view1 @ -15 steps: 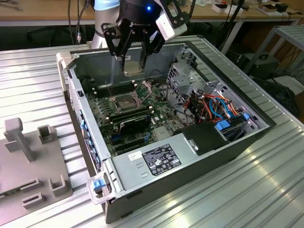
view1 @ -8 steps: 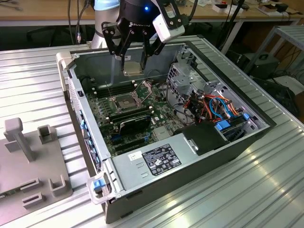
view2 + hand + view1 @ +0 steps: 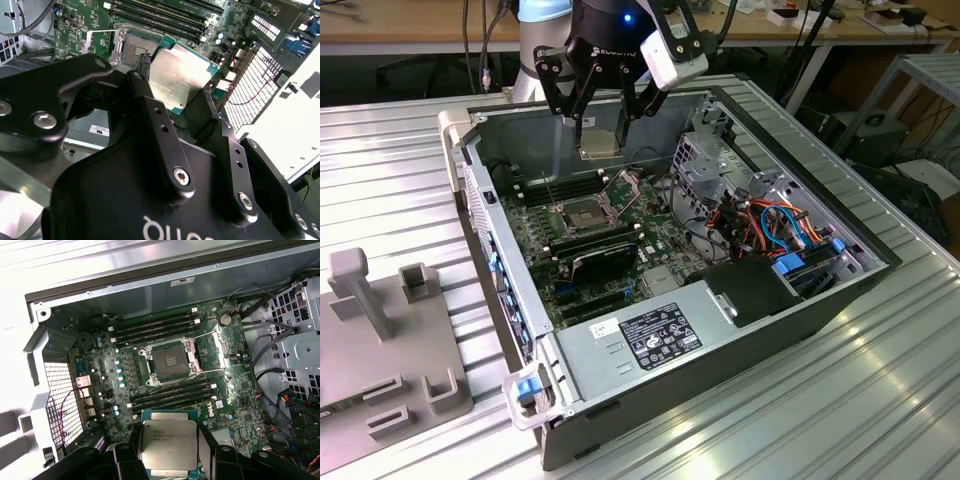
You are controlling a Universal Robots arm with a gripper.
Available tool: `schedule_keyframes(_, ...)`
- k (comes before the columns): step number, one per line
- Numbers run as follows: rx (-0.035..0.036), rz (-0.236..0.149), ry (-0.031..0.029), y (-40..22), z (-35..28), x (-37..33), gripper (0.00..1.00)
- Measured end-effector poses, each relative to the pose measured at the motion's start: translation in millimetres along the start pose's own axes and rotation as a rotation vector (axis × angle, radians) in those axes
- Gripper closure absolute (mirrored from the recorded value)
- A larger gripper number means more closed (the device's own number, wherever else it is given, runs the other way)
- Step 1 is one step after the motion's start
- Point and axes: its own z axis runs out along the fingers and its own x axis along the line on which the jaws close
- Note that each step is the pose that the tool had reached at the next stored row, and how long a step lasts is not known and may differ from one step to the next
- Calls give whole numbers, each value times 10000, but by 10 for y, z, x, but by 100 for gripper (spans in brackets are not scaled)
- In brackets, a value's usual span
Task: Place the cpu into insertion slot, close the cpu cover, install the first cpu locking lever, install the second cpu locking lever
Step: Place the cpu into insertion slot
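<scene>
Grey holder block (image 3: 390, 330) on table (image 3: 380, 160) at exterior view's left. Open computer case (image 3: 510, 290); socket (image 3: 578, 213) bare, pin field exposed. Gripper (image 3: 600, 135) above it, clamped on chip (image 3: 599, 143) edges, chip level, clear of board (image 3: 650, 235). Cover (image 3: 623, 188) raised just beside socket. Coloured cables (image 3: 785, 225) at exterior view's right.

Bright, even room light out here. The ribbed table (image 3: 880, 400) gleams pale; the computer case (image 3: 770, 345) holds soft shadow inside. In the first wrist view, glare burns the table white. The chip (image 3: 167, 447) in my gripper (image 3: 168, 440) shows a dull sheen.
</scene>
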Motion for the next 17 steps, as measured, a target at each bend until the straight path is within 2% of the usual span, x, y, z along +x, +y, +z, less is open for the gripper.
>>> schedule_keyframes(8, 0, 6, 0, 0, 1, 0, 46)
schedule_keyframes(10, 2, 104, -5, 0, 1, 0, 46)
schedule_keyframes(17, 25, 1097, -50, 0, 6, 0, 46)
